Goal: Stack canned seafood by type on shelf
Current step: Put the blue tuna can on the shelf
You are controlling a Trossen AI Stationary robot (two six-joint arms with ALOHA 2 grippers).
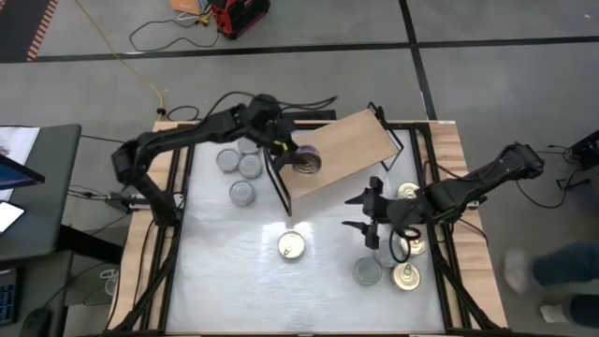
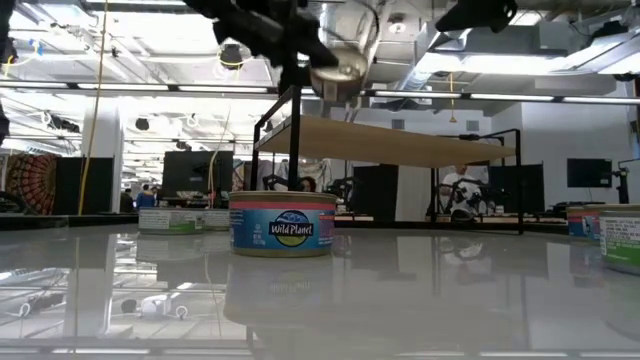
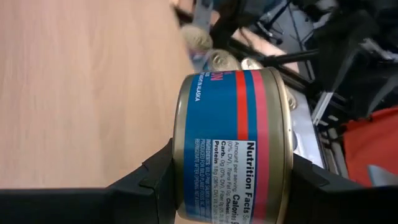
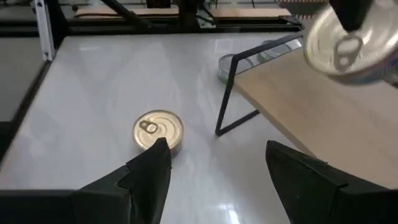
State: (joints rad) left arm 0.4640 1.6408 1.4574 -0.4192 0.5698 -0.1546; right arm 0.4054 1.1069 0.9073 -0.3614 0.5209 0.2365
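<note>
My left gripper (image 1: 292,155) is shut on a tin with a blue and red label (image 3: 233,149), held above the left edge of the tan shelf (image 1: 342,150); the low view shows this tin (image 2: 340,62) in the air over the board (image 2: 400,142). Four grey-topped tins (image 1: 241,170) stand on the white table left of the shelf. A gold pull-tab tin (image 1: 291,245) stands near the table's middle. Several more tins (image 1: 407,257) stand at the right. My right gripper (image 1: 368,217) hovers open near the shelf's right front, touching nothing. My left gripper pinches the tin between its two fingers (image 3: 152,186), one on each flat end, so the labelled side wall (image 3: 217,143) faces the wrist camera. The tin lies on its side, lifted clear above the shelf; its pull-tab lid (image 4: 342,43) faces the right arm.
The shelf stands on a thin black frame (image 4: 225,102). In the low view a Wild Planet tin (image 2: 283,222) stands in front of it. Wooden rails (image 1: 459,187) run along the table's sides. A person's legs (image 1: 552,276) show on the floor at the right.
</note>
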